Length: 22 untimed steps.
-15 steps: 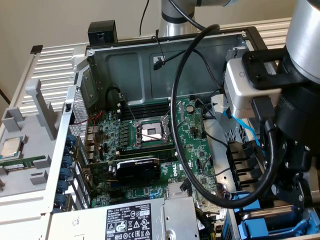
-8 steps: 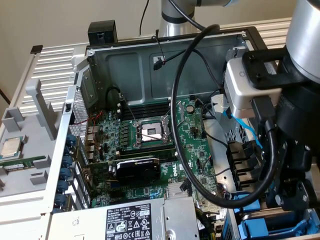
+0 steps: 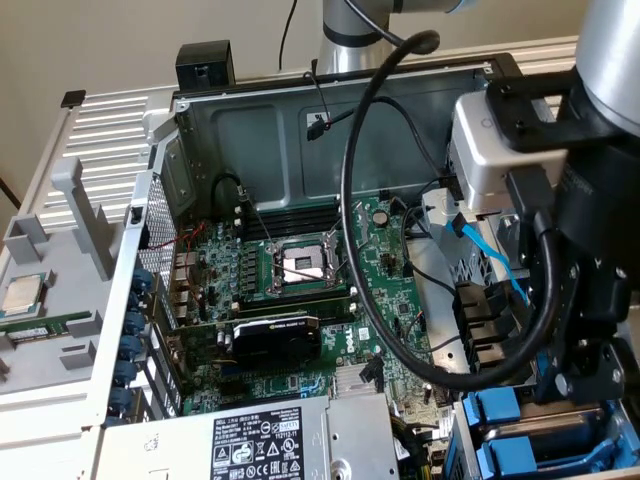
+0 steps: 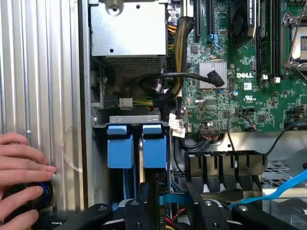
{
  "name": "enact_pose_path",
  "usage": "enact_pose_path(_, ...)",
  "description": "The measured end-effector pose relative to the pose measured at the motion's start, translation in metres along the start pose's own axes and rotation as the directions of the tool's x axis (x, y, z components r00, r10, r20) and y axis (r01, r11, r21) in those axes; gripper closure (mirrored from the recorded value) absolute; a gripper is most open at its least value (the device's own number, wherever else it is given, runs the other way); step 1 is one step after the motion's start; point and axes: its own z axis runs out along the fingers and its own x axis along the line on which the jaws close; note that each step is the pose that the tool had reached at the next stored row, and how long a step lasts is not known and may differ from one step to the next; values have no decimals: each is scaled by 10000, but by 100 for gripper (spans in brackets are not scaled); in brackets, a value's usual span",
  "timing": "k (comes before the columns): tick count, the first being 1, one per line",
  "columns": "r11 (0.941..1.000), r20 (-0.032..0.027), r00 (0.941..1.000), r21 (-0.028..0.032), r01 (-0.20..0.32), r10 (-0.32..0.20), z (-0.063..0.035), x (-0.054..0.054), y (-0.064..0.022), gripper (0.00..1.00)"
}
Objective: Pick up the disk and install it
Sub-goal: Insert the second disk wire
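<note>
Two blue plastic carriers stand side by side in the drive bay, one [image 4: 120, 146] and the other [image 4: 154, 146]. I take the second for the disk's carrier, with the disk's body sunk in its slot and mostly hidden. The same blue carriers [image 3: 497, 408] show at the exterior view's lower right. My gripper [image 4: 171, 216] hangs just over that slot. Its black fingers [image 4: 139, 211] stand apart on either side of the carrier's dark edge, open and holding nothing. The arm's wrist [image 3: 585, 300] hangs over the bay.
A person's hand [image 4: 21, 167] rests on the ribbed panel beside the case, on a round black knob [image 4: 29, 197]. The grey power supply [image 3: 270, 440] sits next to the bay. Black cables [image 4: 163, 79] and a blue data cable [image 4: 283, 189] cross nearby. A CPU chip [image 3: 25, 293] lies outside the case.
</note>
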Motion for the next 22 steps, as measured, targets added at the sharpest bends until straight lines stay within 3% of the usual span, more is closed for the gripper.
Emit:
enact_pose_path(7,9998,-40,10000,215,6,-6,-155,-36,-1,58)
enact_pose_path(10,9996,-63,10000,272,8,-7,-238,-46,-2,58)
enact_pose_path(13,9995,-95,10000,303,10,-7,-316,-53,-3,58)
enact_pose_path(22,9995,-102,9999,315,12,-8,-322,-55,-2,58)
